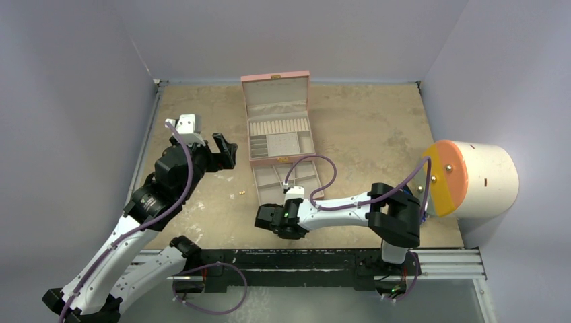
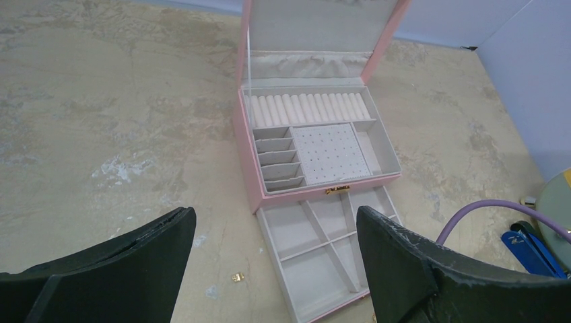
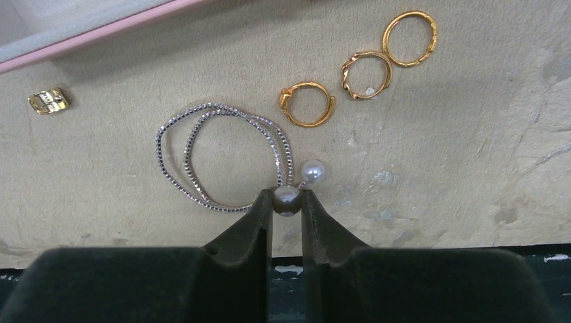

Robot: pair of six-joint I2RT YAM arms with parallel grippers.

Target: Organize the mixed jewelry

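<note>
The beige surface (image 1: 377, 128) carries one pink box (image 2: 246, 175), its lid standing upright and one drawer (image 2: 275, 262) pulled out toward the arms. The left claw (image 2: 276, 222) hangs above the surface to the left of the box, its two fingers spread wide with nothing between them. The right claw (image 3: 286, 202) is low beside the drawer. Its fingers are narrow and pinch a darker pearl (image 3: 286, 200) from both sides.

The other pieces lie on the surface, outside the box. One silver hoop (image 3: 283, 156) lies flat (it makes two loops of thin chain), with its long axis going left to right in the right wrist view. Three gold rings (image 3: 345, 75) lie flat in a row that climbs to the upper right. One white pearl (image 3: 312, 171) lies just beside the pinched one. One small gold piece (image 3: 48, 101) rests alone near the drawer's pink edge.
</note>
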